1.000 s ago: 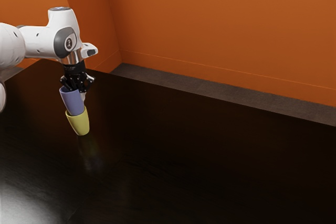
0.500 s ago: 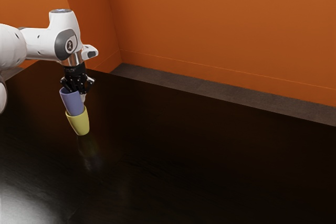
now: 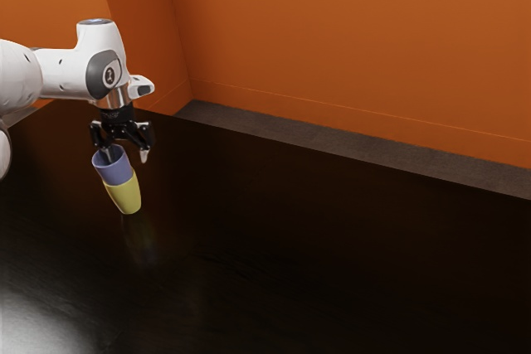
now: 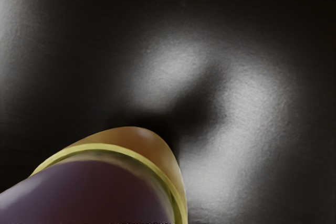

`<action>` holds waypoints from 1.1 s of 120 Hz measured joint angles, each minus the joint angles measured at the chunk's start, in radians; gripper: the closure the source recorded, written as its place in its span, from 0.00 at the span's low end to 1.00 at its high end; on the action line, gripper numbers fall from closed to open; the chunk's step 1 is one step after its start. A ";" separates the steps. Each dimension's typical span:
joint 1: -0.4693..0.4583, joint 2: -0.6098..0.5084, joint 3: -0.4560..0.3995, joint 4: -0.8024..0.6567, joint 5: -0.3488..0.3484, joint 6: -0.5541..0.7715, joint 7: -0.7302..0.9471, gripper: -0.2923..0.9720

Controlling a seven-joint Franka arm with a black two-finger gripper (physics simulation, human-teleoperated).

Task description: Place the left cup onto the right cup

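The white, smooth-shelled robot arm (image 3: 50, 72) is cut off at the exterior view's left edge, so its base and lower links cannot be seen. Below its wrist hangs the black two-finger gripper (image 3: 121, 145), its fingers spread wide apart. The finger on the exterior view's right stands clear of the cups. The other finger is close by the purple rim, and whether it touches cannot be made out.

Just under the gripper is the matte purple tapered cup (image 3: 114, 168). It sits nested in the pale yellow tapered cup (image 3: 124, 196), and only its upper half shows above the yellow rim. The stacked pair leans, mouths tipped toward the exterior view's left. Where the yellow base meets the glossy black tabletop (image 3: 290, 254) is hard to read, because a faint reflection blurs it.

In the wrist view the purple cup (image 4: 89, 195) is a blurred, rounded mass just under the hand, cut off at the frame edge. The yellow cup (image 4: 160, 156) wraps it as a thin bright rim with a curved wall, and soft white glare lies on the tabletop (image 4: 247, 40) beyond.

Further right, a flat grey strip of floor (image 3: 373, 151) separates the table from the plain orange wall (image 3: 348, 31).
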 joint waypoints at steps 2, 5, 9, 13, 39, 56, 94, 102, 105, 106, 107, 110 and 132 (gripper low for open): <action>0.000 0.000 0.000 0.000 0.000 0.000 0.000 0.30; 0.000 -0.001 0.000 0.000 0.000 0.000 0.000 0.29; 0.000 -0.002 0.000 0.000 0.000 0.000 0.001 0.28; 0.000 -0.005 0.000 0.000 0.000 -0.001 0.001 0.27; -0.004 -0.038 0.000 0.000 0.001 -0.012 0.000 0.25; -0.022 -0.077 0.000 0.000 0.004 -0.026 -0.001 0.24; -0.031 -0.208 -0.043 -0.001 0.011 -0.104 0.002 0.23; -0.030 -0.249 -0.070 -0.001 0.021 -0.129 0.003 0.23; -0.031 -0.267 -0.084 -0.002 0.029 -0.139 0.003 0.23; -0.033 -0.273 -0.088 -0.001 0.032 -0.142 0.003 0.23; -0.035 -0.279 -0.092 -0.002 0.035 -0.146 0.003 0.23; -0.041 -0.297 -0.102 -0.002 0.043 -0.157 0.004 0.23; -0.130 -0.390 -0.121 0.008 0.090 -0.233 0.003 0.23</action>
